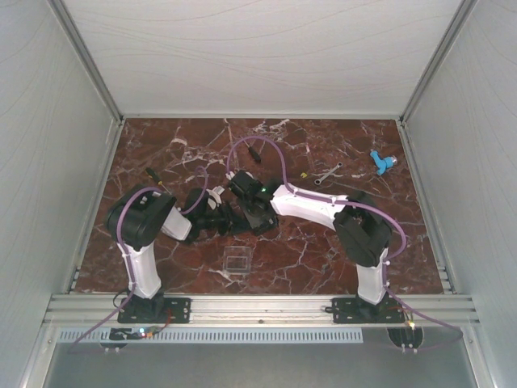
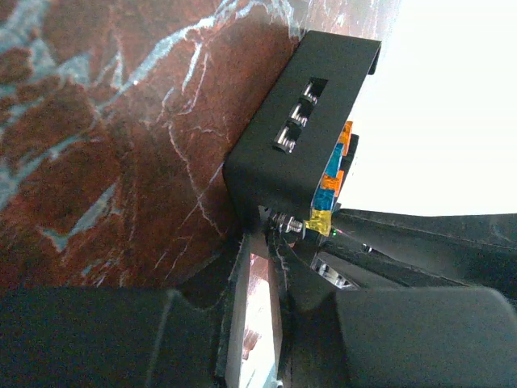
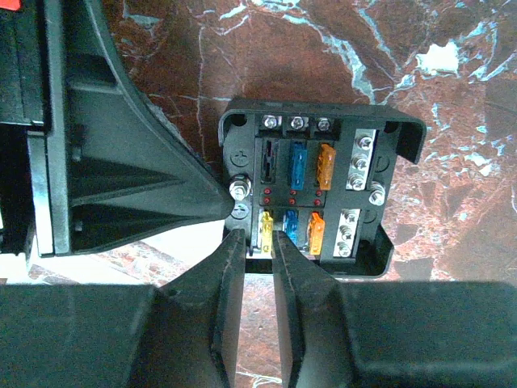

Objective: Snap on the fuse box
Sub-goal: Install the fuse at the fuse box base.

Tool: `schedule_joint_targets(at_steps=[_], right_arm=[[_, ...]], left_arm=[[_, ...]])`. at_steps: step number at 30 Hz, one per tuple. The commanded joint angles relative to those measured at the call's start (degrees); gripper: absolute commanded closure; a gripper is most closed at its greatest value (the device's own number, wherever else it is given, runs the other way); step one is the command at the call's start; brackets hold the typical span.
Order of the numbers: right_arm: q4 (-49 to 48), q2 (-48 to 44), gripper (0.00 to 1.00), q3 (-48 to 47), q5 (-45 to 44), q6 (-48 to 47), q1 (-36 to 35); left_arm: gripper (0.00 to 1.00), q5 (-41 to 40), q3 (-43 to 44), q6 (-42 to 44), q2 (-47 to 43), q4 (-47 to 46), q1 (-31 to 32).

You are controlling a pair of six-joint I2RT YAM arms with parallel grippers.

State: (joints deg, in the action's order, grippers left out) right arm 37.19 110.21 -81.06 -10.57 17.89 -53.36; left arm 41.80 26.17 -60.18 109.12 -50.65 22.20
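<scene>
Fuse box (image 3: 323, 194) sits open-faced just ahead of the barely parted, empty right jaws, its edge pinched by the left jaws; that slim pinch may let it twist when the lid (image 1: 235, 263) is pressed on

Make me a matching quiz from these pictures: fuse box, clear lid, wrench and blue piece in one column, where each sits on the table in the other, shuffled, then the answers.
1 fuse box
2 clear lid
3 wrench
4 blue piece

A far right corner
B middle
C near edge, lying alone
D far side, just left of the blue piece

Pairs: 1-B, 2-C, 3-D, 4-A
</scene>
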Motion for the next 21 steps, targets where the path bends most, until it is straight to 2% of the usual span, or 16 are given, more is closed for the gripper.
schedule_joint_targets(at_steps=[1, 5, 13, 21], right_arm=[[0.52, -2.96, 0.83, 0.19, -1.35, 0.49, -0.44], [0.76, -2.44, 0.88, 0.28, -1.16, 0.55, -0.44], [1.72, -1.11, 0.92, 0.46, -1.87, 1.31, -0.51], [2.1, -0.12, 0.96, 0.64, 2.1, 1.14, -0.51]], left_arm=[[0.87, -2.2, 0.46, 1.12, 0.78, 1.41, 0.74], [0.87, -2.25, 0.46, 1.17, 0.77, 1.35, 0.83], [0.87, -2.18, 0.54, 1.12, 0.78, 1.32, 0.83], [0.87, -2.03, 0.46, 1.12, 0.78, 1.25, 0.92]])
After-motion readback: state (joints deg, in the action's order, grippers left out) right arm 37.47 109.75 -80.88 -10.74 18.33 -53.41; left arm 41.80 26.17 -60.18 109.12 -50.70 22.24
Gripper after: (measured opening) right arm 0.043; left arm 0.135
